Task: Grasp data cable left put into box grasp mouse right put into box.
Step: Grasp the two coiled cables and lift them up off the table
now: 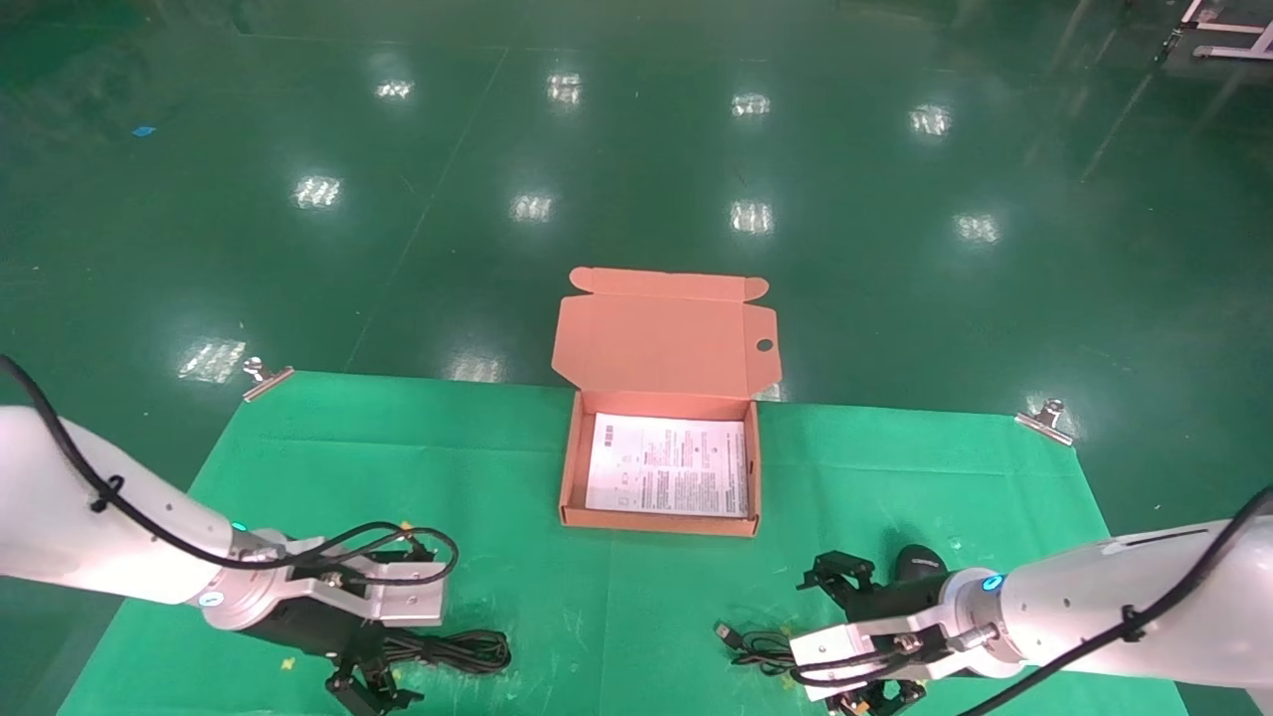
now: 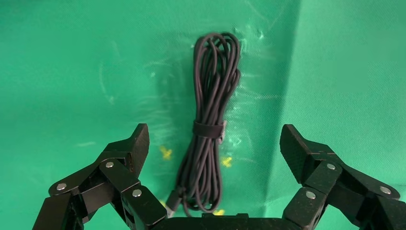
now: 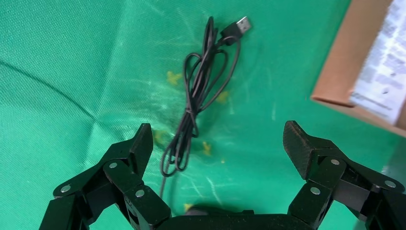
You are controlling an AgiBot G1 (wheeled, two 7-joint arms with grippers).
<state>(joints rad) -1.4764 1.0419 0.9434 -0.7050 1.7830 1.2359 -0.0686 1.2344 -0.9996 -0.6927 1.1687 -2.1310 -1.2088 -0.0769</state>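
The data cable (image 1: pixel 453 651), a tied bundle of thick black loops, lies on the green mat at the front left. My left gripper (image 1: pixel 383 661) is open just above it. In the left wrist view the cable (image 2: pixel 210 129) runs between the spread fingers of the left gripper (image 2: pixel 214 132) without touching them. The black mouse (image 1: pixel 920 564) lies at the front right, partly hidden by my right arm. Its thin cord (image 1: pixel 751 646) and USB plug (image 3: pixel 242 25) lie ahead of my open, empty right gripper (image 1: pixel 820 644), which in its wrist view (image 3: pixel 218 128) hangs over the cord (image 3: pixel 201 96). The orange box (image 1: pixel 569 467) stands open at mid-mat.
A white leaflet (image 1: pixel 668 465) lies flat inside the box and the lid (image 1: pixel 664 338) stands tilted back behind it. Metal clips (image 1: pixel 267 378) (image 1: pixel 1044 418) pin the mat's far corners. A corner of the box (image 3: pixel 344 62) shows in the right wrist view.
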